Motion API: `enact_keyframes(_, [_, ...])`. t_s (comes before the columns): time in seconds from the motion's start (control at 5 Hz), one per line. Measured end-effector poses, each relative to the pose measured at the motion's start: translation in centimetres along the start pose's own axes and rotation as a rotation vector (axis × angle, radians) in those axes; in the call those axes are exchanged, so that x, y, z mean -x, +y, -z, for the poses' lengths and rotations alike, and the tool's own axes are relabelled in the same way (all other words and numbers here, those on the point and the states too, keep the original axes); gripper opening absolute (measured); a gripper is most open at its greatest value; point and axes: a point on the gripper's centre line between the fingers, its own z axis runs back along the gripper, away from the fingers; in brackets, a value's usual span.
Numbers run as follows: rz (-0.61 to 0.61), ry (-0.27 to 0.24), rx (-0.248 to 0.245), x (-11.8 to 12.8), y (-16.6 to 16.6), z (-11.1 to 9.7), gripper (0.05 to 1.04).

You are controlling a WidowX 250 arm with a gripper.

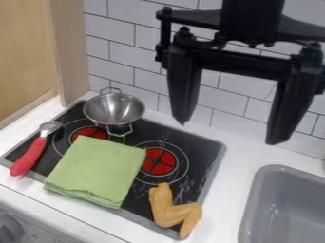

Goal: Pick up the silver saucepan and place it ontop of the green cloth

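Note:
My gripper (227, 130) hangs at the upper right, high above the counter, its two fingers spread wide with nothing between them. The silver saucepan (114, 110), a small round metal pan with two wire handles, sits upright at the back left of the black stove, well left of the gripper. In front of it the green cloth (96, 171) lies folded on the stove, partly over the left burner. The front handle of the pan comes close to the cloth's back edge; whether they touch I cannot tell.
On the stove's left edge lies a red-handled utensil (33, 151) with a metal head. A brown toy chicken wing (171, 210) rests at the stove's front right. A grey sink (285, 204) is at the right, and a white tiled wall (209, 102) stands behind.

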Motion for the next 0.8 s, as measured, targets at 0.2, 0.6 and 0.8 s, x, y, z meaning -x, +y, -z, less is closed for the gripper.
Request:
enact_keyframes(0.2, [-0.014, 0.04, -0.04, 0.3, 0.7, 1.3, 0.998])
enact_keyframes(0.6, [-0.309, 0.093, -0.18, -5.3, 3.9, 5.1, 0.998])
enact_keyframes(0.8, [-0.529, 0.065, -0.203, -9.6, 6.9, 6.5, 0.998])
